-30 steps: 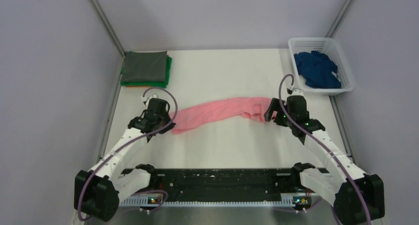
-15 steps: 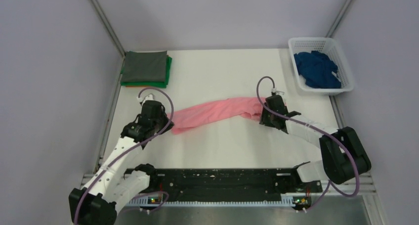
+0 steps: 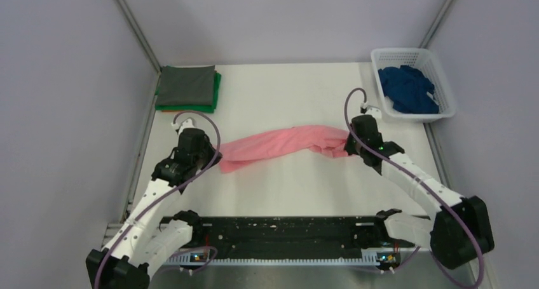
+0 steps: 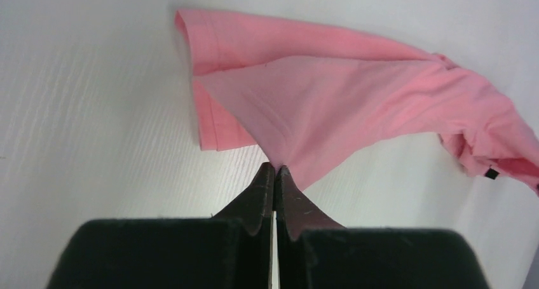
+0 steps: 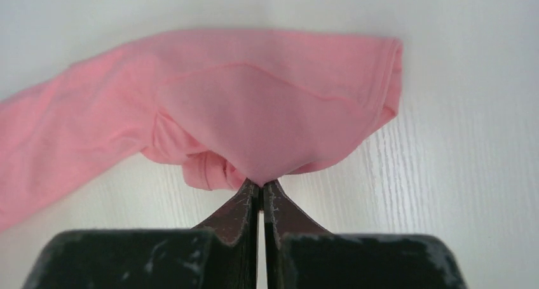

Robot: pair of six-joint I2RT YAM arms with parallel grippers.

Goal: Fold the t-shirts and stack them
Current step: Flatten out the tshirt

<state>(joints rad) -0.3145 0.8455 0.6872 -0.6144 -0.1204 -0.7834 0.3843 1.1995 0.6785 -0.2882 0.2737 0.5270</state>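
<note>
From above, you see the salmon-pink t-shirt lying as a rumpled band across the middle of the white table. The left gripper is at its left end and the right gripper at its right end. In your left wrist view, the jaws are pinched tight on a corner of the pink cloth. In your right wrist view, the jaws likewise clamp a fold of it.

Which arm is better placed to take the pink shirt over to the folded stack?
Probably left. The left gripper, shut on the pink shirt, sits on the same side as the folded stack. The right gripper pinches the shirt's other end, near the basket.
</note>
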